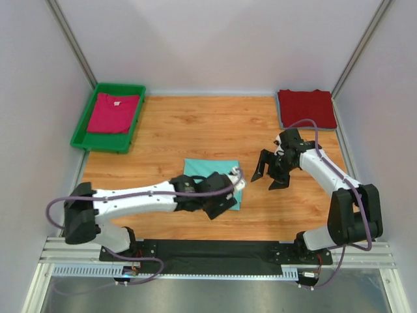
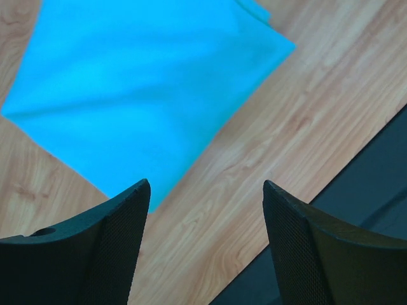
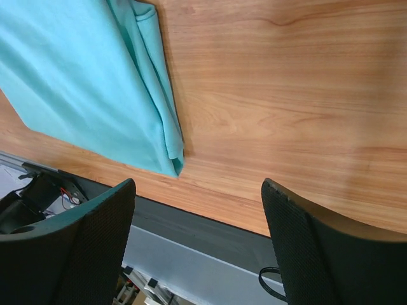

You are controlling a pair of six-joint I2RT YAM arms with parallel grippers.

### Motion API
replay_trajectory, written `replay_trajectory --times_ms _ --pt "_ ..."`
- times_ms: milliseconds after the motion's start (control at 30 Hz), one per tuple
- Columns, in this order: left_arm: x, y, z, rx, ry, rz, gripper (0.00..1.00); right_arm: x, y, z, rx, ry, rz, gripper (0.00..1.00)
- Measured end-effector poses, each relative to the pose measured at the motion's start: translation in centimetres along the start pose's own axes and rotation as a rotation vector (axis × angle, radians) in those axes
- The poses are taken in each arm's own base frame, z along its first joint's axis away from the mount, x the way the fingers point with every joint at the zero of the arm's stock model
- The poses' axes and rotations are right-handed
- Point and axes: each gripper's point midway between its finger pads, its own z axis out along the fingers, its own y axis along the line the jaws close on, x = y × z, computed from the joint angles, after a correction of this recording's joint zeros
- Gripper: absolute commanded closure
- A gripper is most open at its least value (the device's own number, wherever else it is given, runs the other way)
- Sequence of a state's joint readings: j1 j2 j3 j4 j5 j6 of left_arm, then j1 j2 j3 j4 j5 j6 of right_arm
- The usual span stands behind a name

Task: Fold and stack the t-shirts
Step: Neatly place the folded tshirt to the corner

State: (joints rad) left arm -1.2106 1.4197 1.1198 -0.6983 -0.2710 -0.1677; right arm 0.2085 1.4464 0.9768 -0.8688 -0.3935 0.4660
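Mint-teal t-shirt [image 1: 203, 171], open left end effector [image 2: 205, 184] above, right end effector [image 3: 197, 183] beside

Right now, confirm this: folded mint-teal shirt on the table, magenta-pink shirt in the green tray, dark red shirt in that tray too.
Wrong on the dark red shirt: it lies on the table at the far right corner, outside the green tray, as the top external view shows. The rest stands.

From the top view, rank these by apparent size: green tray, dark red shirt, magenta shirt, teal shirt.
1. green tray
2. dark red shirt and magenta shirt: about alike, not ranked.
teal shirt: similar too, but partly hidden by the left arm, so unsure.
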Motion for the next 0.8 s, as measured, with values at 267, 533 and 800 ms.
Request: replay_trajectory --times_ms 267,533,800 --pt "0.8 -6.8 7.1 -0.126 0.108 0.318 0.22 0.8 -1.4 -1.3 -0.022 -0.033 0.048 0.18" --pt "-0.5 -7.4 9.6 -0.148 0.088 0.431 0.26 3.1 -2.9 -0.7 -0.027 -0.002 0.072 0.18" --pt "-1.0 -7.7 11.8 -0.172 0.082 0.506 0.43 3.2 -2.6 -0.2 -0.06 0.016 0.077 0.18"
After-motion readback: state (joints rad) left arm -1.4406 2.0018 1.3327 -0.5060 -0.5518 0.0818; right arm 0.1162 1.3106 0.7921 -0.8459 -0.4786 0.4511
